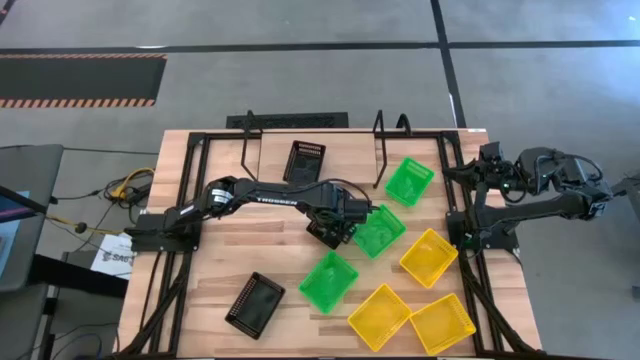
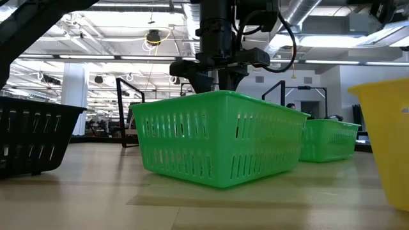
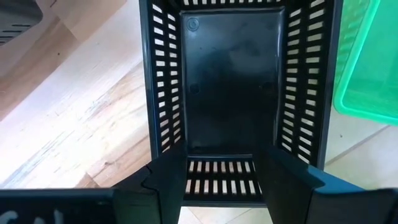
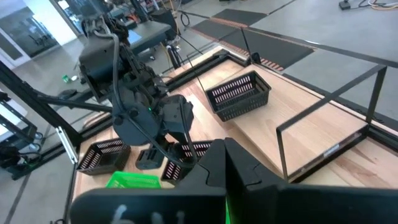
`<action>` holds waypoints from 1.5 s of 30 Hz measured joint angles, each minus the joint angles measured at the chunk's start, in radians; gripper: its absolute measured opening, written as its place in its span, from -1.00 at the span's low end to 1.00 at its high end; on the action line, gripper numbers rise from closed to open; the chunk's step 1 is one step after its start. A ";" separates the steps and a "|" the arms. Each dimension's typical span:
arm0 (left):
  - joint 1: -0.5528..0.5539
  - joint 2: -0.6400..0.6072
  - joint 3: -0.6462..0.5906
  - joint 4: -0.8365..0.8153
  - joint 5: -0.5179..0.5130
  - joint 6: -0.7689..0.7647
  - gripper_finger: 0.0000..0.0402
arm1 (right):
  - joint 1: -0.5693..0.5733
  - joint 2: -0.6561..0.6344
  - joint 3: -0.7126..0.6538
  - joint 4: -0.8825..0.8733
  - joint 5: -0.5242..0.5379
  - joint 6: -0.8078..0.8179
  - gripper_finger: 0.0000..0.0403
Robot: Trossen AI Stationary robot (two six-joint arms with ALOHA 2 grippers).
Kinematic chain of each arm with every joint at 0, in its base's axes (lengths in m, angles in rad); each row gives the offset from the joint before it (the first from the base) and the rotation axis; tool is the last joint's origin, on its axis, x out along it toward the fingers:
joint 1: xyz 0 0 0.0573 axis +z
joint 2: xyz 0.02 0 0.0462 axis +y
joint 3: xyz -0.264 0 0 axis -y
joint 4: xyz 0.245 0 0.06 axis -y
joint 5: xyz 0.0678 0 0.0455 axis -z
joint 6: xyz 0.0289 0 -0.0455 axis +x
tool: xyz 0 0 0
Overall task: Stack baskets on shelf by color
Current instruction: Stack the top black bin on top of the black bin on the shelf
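Shelf [image 1: 330, 160]: far side of table, one black basket [image 1: 304, 160] on it, presumably starting the black stack.
Left gripper [image 1: 330, 228]: mid-table, fingers spread side by side over the end wall of a second black basket [image 3: 230, 81], poised to lift it.
Right gripper [image 1: 490, 165]: parked at right edge; fingers shut.
Green and yellow baskets wait nearby.

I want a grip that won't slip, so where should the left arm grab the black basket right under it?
On the black basket, probably pinch the short end wall's rim from straight above, one finger inside, one outside. It sits upright, open side up, with thin walls, and a green basket crowds one long side. The left pincer hovers open over that end.
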 joint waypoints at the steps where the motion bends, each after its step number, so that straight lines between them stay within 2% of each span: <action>1: 0.000 0.000 0.000 0.000 0.004 0.000 -0.15 | 0.000 0.000 0.000 -0.010 0.000 0.000 -0.96; 14: 0.005 0.000 0.000 0.012 0.029 -0.047 -0.15 | 0.000 0.000 0.000 -0.034 -0.003 0.027 -0.96; 19: 0.005 0.000 0.000 0.020 0.040 -0.038 -0.15 | 0.000 0.000 0.000 -0.045 -0.054 0.027 -0.96; 30: 0.012 0.000 0.000 0.018 0.085 -0.027 -0.15 | 0.000 0.000 0.000 -0.082 -0.055 0.035 -0.96; 45: 0.011 -0.001 0.000 0.018 0.085 -0.016 -0.15 | 0.000 0.000 0.000 -0.076 -0.054 0.035 -0.96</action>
